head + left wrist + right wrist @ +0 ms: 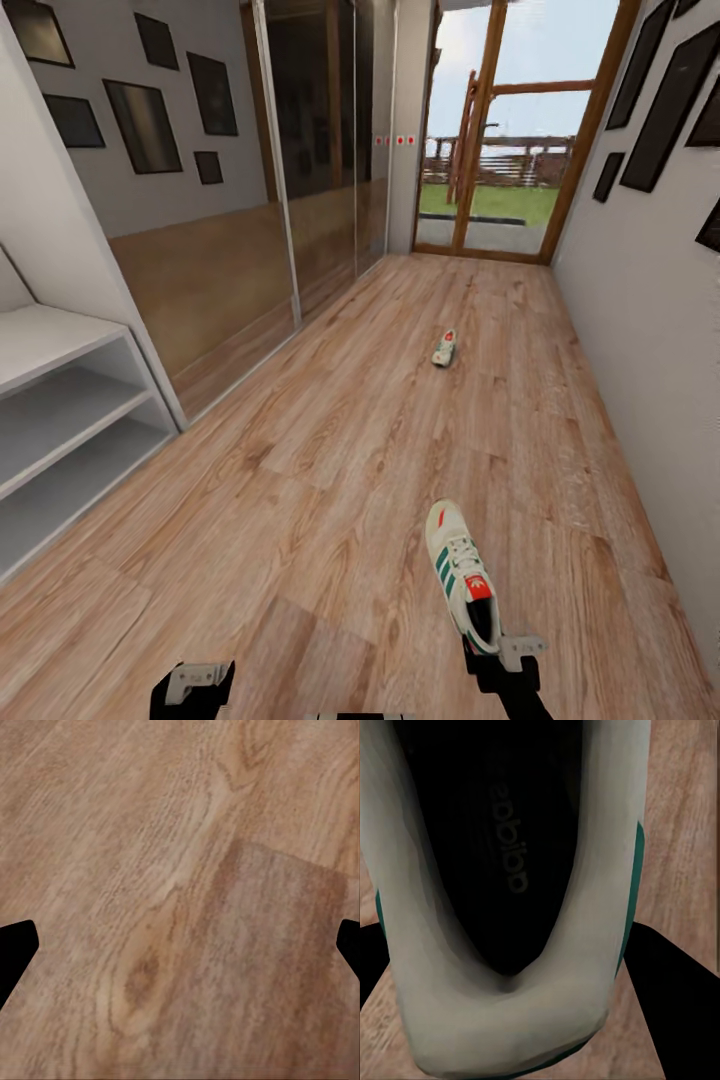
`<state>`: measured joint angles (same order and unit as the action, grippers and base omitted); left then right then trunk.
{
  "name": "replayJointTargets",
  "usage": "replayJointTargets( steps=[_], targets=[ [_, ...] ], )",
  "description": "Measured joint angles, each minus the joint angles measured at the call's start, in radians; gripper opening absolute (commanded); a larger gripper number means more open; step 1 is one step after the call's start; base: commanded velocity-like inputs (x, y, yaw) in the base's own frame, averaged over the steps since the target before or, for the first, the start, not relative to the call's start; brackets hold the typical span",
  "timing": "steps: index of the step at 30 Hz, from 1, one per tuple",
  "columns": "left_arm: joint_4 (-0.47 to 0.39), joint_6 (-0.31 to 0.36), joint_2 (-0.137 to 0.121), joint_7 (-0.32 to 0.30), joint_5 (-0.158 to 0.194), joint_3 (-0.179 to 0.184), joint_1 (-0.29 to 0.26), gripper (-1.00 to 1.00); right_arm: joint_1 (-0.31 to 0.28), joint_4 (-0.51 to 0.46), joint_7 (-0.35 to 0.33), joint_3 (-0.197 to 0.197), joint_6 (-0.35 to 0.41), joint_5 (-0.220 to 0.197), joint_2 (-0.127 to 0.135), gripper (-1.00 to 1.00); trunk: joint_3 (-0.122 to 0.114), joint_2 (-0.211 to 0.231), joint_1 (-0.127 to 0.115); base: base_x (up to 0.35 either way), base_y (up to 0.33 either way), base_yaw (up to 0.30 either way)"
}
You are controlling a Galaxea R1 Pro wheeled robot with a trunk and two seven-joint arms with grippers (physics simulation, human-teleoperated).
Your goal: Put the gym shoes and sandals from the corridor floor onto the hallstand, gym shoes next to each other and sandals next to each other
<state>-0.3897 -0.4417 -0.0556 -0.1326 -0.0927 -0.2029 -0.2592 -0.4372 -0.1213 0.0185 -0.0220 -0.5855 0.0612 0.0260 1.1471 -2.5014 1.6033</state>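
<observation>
Cream-white lace-up gym shoe heel sits between my right claw fingers, contact unclear; second shoe at 12 o'clock; left claw wide over wood-plank floor.

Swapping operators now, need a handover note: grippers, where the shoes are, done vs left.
Right gripper: at the heel of the near gym shoe, fingers either side of it in the right wrist view; grip not confirmed.
Left gripper: open, empty, over the corridor floor.
Second gym shoe: on the floor farther down the corridor.
White shelf unit: at left, visible tiers bare.
Done: nothing placed. Left: both gym shoes, both sandals.
</observation>
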Motion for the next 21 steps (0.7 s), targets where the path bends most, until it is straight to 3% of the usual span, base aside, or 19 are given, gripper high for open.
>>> replayJointTargets(
  steps=[7,21],
  targets=[
    [0.002,-0.020,-0.003,0.000,0.000,-0.003,0.005,1.00,0.015,0.002,0.000,0.001,-0.001,0.001,-0.001,-1.00,-0.038,0.002,-0.003,0.000,0.000,-0.076],
    [0.002,-0.021,-0.002,0.000,-0.001,-0.002,0.005,1.00,0.018,0.019,0.003,0.001,0.002,-0.002,-0.002,-1.00,-0.097,0.099,-0.057,0.000,0.000,-0.045]
  ],
)
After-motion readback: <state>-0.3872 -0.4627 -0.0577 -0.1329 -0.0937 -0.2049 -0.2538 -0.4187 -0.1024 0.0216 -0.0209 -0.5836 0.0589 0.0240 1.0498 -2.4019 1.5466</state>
